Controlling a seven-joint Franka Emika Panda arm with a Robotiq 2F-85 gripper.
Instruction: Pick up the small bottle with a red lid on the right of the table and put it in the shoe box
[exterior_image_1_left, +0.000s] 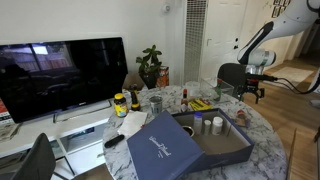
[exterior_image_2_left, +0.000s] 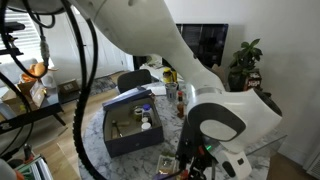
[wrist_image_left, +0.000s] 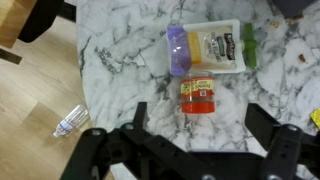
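In the wrist view the small bottle with a red lid (wrist_image_left: 198, 97) rests on the marble table (wrist_image_left: 120, 50), its red lid toward me. My gripper (wrist_image_left: 198, 128) is open and empty. Its two dark fingers stand left and right of the bottle, a little short of it and not touching. In an exterior view my gripper (exterior_image_1_left: 251, 89) hangs over the table's far side, beyond the navy shoe box (exterior_image_1_left: 222, 146), which stands open with its lid (exterior_image_1_left: 157, 148) leaning beside it. The box also shows in the other exterior view (exterior_image_2_left: 122, 133).
A flat packet with a purple end (wrist_image_left: 210, 50) lies just beyond the bottle. A clear plastic bottle (wrist_image_left: 70, 122) lies on the wooden floor past the table edge. Jars, a slim red-topped bottle (exterior_image_1_left: 184, 97) and a yellow item (exterior_image_1_left: 200, 104) stand behind the box. A black chair (exterior_image_1_left: 231, 74) is near the arm.
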